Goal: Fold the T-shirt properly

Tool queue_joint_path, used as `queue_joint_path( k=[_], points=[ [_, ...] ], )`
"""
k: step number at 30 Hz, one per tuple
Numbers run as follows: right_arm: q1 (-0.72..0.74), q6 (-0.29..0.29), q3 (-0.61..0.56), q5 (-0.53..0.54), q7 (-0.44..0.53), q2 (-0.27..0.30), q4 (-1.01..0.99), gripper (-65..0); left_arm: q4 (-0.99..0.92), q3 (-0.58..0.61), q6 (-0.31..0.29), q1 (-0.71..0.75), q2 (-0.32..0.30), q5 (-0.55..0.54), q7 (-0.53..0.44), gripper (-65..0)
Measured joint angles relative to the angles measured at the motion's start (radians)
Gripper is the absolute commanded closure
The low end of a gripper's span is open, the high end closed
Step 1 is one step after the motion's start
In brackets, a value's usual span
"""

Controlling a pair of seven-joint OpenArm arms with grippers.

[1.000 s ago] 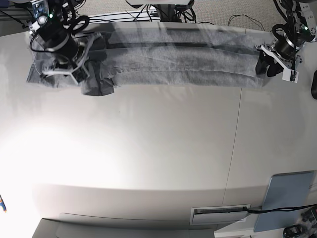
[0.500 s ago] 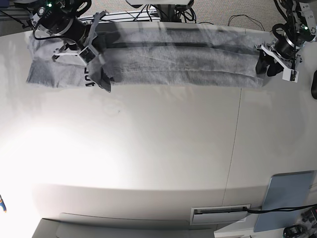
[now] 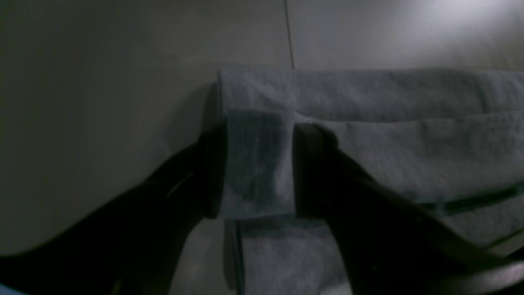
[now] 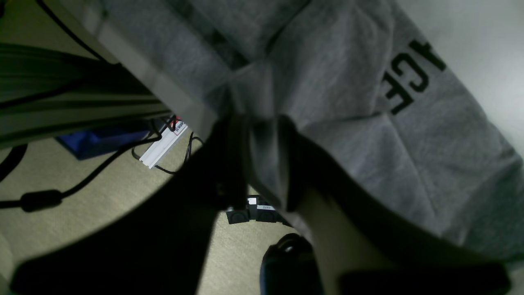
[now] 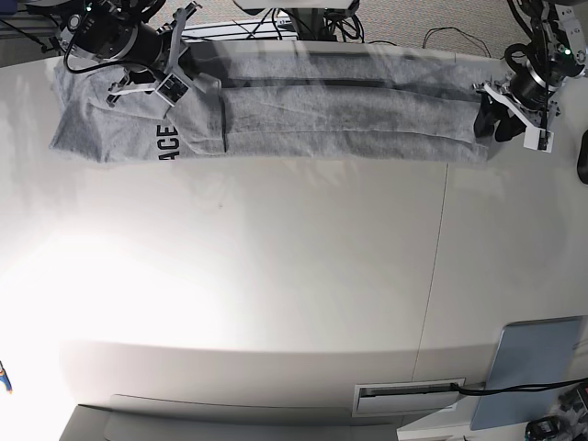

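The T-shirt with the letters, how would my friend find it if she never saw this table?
Look along the far edge of the big white table. A long grey strip stretches between the two robot arms: the T-shirt. It is the only cloth there, with black letters "ACE" near one end.

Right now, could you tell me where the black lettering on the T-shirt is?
In the base view, the black lettering sits at the upper left, on the T-shirt, just below the right tool near the table's far edge.

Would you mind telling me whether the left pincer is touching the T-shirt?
Not touching. In the left wrist view the left pincer is part open above a folded end of the T-shirt, grey cloth seen between its two dark fingers.
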Motion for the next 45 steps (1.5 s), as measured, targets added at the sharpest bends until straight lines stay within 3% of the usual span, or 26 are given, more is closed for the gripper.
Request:
queue_joint_path(
  k=[10, 15, 19, 23, 33, 37, 41, 45],
  points=[
    [0.016, 0.004, 0.0, -0.017, 0.0, 0.0, 0.0, -16.1, 0.0, 0.0, 0.0, 0.0, 0.0, 0.0, 0.0, -27.2],
    [0.085, 0.003, 0.002, -0.064, 0.005, 0.0, 0.0, -16.1, 0.0, 0.0, -0.036, 0.0, 0.0, 0.0, -0.005, -33.1],
    [0.104, -0.005, 0.002, -0.071, 0.01, 0.0, 0.0, -16.1, 0.0, 0.0, -0.038, 0.0, 0.0, 0.0, -0.004, -33.7],
    [0.104, -0.005, 0.002, -0.071, 0.013, 0.0, 0.0, -16.1, -0.013, 0.0, 0.026, -0.001, 0.003, 0.012, 0.003, -33.7],
    [0.104, -0.005, 0.002, -0.071, 0.013, 0.0, 0.0, -16.1, -0.15, 0.0, 0.027, -0.003, 0.008, 0.042, -0.026, -33.7],
    [0.103, -0.005, 0.002, -0.071, 0.013, 0.0, 0.0, -16.1, -0.186, 0.0, -0.036, -0.003, 0.009, -0.033, -0.027, -33.7],
    [0.103, -0.005, 0.002, -0.071, 0.013, 0.0, 0.0, -16.1, -0.211, 0.0, -0.038, -0.028, 0.009, -0.057, -0.024, -33.6],
    [0.103, -0.005, 0.002, -0.071, 0.013, 0.0, 0.0, -16.1, -0.237, -0.001, -0.039, -0.085, 0.015, -0.092, 0.042, -33.5]
  ],
)
